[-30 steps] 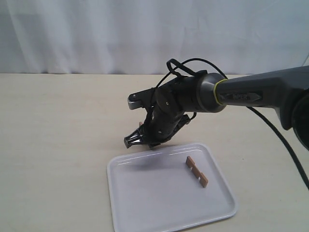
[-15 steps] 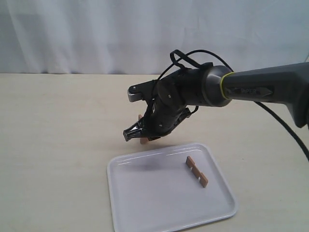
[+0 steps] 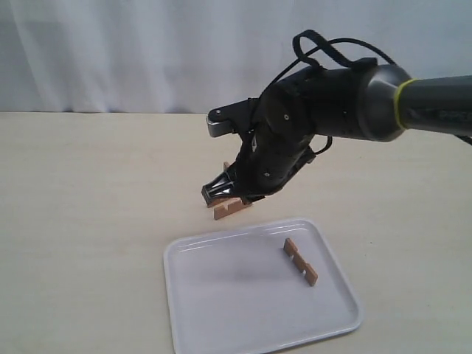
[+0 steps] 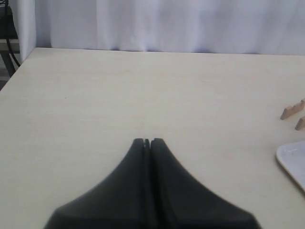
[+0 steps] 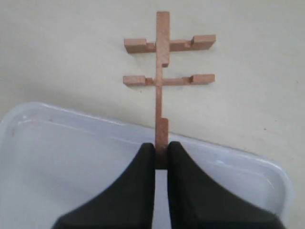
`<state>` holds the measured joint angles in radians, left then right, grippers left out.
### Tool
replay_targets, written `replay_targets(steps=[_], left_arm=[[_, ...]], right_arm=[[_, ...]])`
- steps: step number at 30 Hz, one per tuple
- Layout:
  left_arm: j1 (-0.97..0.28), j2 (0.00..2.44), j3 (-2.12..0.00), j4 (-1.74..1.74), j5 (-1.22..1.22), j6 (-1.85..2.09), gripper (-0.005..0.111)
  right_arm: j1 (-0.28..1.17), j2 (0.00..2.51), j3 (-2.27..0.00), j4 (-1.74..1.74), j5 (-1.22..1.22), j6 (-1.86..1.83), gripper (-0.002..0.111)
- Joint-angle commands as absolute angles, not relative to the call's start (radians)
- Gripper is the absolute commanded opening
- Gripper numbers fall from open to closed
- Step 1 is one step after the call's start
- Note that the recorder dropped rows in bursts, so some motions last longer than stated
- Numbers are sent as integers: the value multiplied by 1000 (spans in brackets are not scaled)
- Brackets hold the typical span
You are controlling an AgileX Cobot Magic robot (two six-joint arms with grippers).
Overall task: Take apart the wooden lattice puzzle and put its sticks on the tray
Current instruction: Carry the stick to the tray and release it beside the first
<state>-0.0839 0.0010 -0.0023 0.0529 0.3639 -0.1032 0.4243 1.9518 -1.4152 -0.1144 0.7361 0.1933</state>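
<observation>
What is left of the wooden lattice puzzle [image 5: 162,62] is two separate sticks [image 5: 202,42] [image 5: 202,78] lying side by side on the table, just beyond the white tray [image 5: 71,162]. My right gripper [image 5: 162,150] is shut on the near end of a third stick, lifted off them. In the exterior view this gripper [image 3: 218,193] hangs low over the sticks [image 3: 230,209] on the table, behind the tray's [image 3: 236,302] far rim. A single loose stick [image 3: 300,262] lies on the tray. My left gripper [image 4: 147,141] is shut and empty over bare table.
The tan table [image 3: 88,221] runs to a white curtain [image 3: 147,51] at the back. The right arm's dark body and cables [image 3: 324,103] hang above the puzzle. The left wrist view catches two stick ends [image 4: 291,110] and a tray corner [image 4: 291,160].
The right arm has risen, carrying its gripper up from the puzzle and slightly sideways. Sticks lying on the table now show below it.
</observation>
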Motion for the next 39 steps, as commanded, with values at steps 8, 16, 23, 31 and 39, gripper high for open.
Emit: replay_targets(steps=[8,16,23,31,39], left_arm=[[-83,0,0,59,357,-102,0],[-83,0,0,59,357,-102,0],[-83,0,0,59,357,-102,0],[-83,0,0,59,357,-102,0],[-83,0,0,59,357,-102,0]], right_arm=[[420,1705,-1046,-147,664,180,5],[418,1681,-876,-147,524,225,5],[418,1681,-858,-143,515,225,7],[418,1700,-863,-164,496,225,36],[421,1641,-955,-142,526,225,45]])
